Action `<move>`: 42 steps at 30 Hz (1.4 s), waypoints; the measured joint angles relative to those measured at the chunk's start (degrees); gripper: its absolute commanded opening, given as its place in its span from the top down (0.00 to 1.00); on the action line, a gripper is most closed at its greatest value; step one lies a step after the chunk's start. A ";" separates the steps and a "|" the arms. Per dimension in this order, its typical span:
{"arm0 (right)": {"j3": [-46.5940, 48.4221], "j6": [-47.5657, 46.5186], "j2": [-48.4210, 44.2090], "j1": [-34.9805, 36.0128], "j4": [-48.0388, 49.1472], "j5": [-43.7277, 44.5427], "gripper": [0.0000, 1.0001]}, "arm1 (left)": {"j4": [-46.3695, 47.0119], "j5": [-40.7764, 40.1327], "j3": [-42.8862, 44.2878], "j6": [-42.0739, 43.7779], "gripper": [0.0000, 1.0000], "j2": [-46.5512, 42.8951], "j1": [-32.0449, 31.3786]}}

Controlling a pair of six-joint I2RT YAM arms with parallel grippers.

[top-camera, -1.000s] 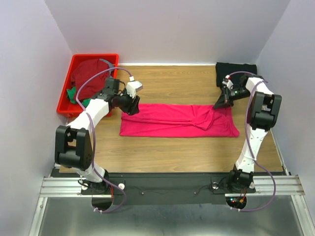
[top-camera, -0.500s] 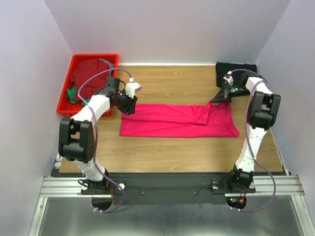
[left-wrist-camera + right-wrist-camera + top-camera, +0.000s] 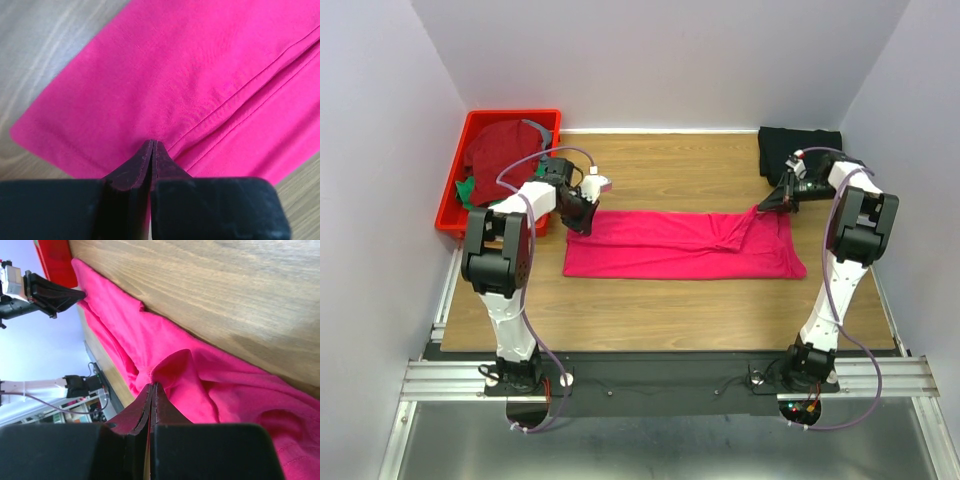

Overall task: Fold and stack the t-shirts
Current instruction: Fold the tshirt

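The left claw [image 3: 151, 142] is clenched, its tips nipping the pink t-shirt [image 3: 670, 245] at a hem corner. The right claw [image 3: 152, 385] is clenched on the same shirt's opposite end, with the cloth peaked at its tips. The shirt lies stretched between both claws. A black t-shirt [image 3: 798, 142] lies just beyond the right claw. A red bin [image 3: 448, 205] outboard of the left claw holds a dark red t-shirt [image 3: 498, 150].

open table [image 3: 670, 310] this side of pink t-shirt [image 3: 670, 245]; red bin [image 3: 451, 180] left, black t-shirt [image 3: 790, 140] right
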 measured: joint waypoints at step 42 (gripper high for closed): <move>-7.61 3.58 -0.94 0.04 5.97 3.50 0.99 | -3.23 6.91 2.03 4.61 0.71 -1.81 -0.44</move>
